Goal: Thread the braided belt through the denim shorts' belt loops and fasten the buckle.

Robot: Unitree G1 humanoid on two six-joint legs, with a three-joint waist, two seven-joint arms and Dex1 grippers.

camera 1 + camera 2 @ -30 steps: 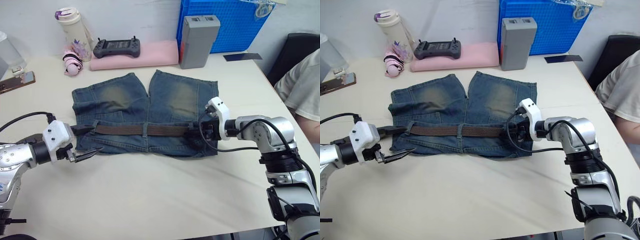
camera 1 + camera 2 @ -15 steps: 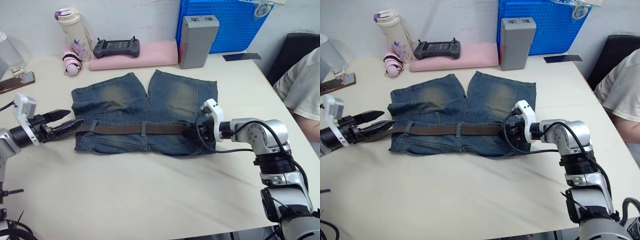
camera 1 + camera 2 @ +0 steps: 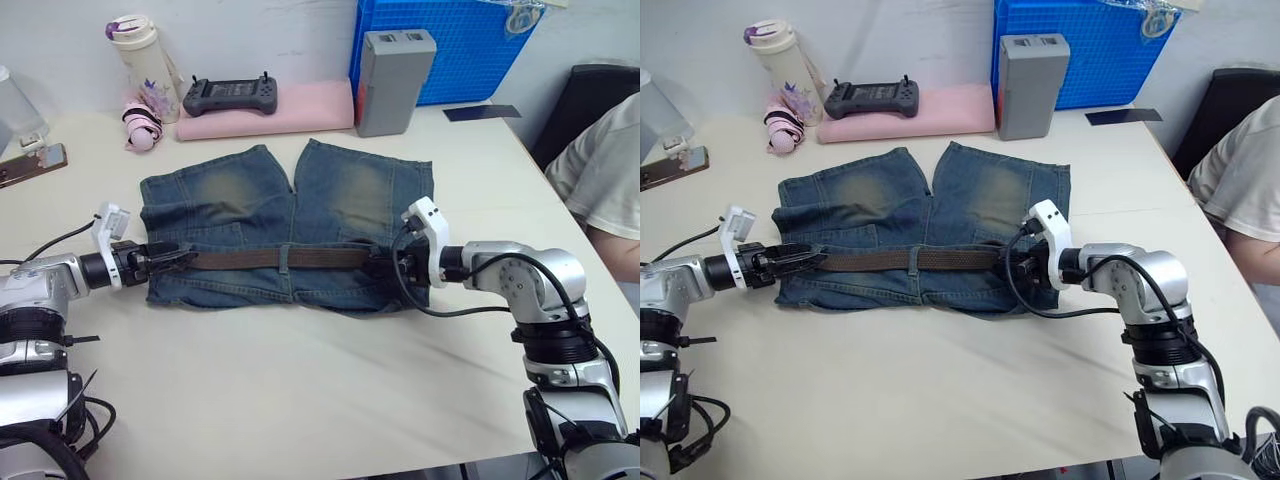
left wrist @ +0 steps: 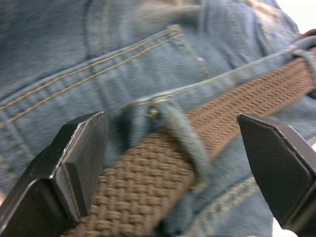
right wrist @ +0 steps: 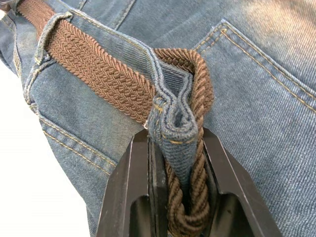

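I can't see either end of the dark brown braided belt (image 3: 280, 258), each covered by a black two-fingered gripper, nor its buckle.

A pale cream table (image 3: 300, 400) takes up most of the room here, pushed against a white wall (image 3: 260, 30). Along its far edge stand a bottle (image 3: 133, 52) with a purple lid, a pink pad (image 3: 290, 105) with a black controller (image 3: 225, 95) on it, a grey box (image 3: 392, 68), and a blue crate (image 3: 470, 45) (its side is a grid). A person's sleeve (image 3: 605, 170) shows by a black chair (image 3: 585, 95).
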